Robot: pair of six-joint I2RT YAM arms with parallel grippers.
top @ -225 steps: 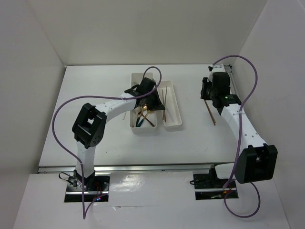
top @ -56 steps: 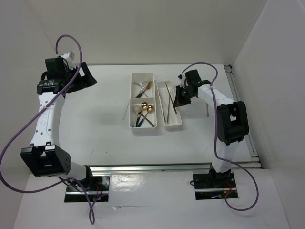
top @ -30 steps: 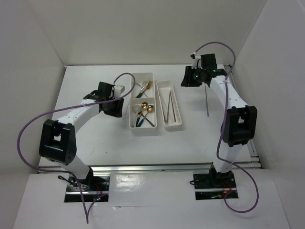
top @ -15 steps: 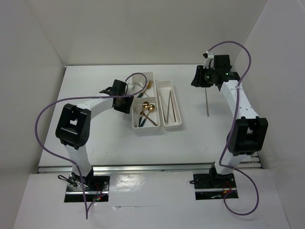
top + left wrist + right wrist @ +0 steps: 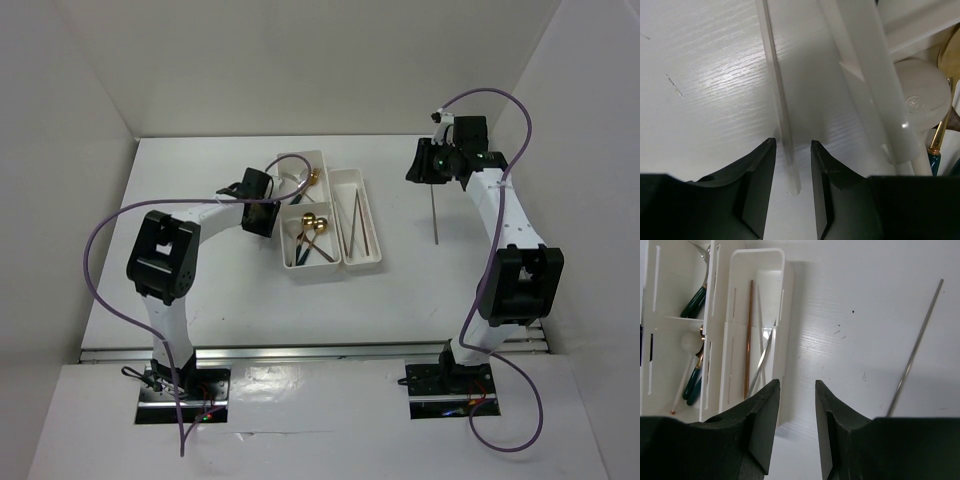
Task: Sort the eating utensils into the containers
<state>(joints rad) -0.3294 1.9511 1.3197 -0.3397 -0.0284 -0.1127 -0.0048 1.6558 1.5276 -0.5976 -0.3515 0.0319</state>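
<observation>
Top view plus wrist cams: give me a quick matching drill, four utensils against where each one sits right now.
Utensils:
1. white chopstick
2. silver chopstick
3. copper chopstick
4. gold spoons

Places:
A. narrow tray
B. wide tray, lower compartment in the top view
C. bare table, right of both trays
D. table, between the fingers of the open left gripper

Pairs: 1-D, 2-C, 3-A, 4-B.

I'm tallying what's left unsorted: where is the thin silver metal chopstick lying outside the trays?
Top view: the thin silver metal chopstick lies on the table's right side, between the long narrow white tray and the right arm, touching neither.
</observation>
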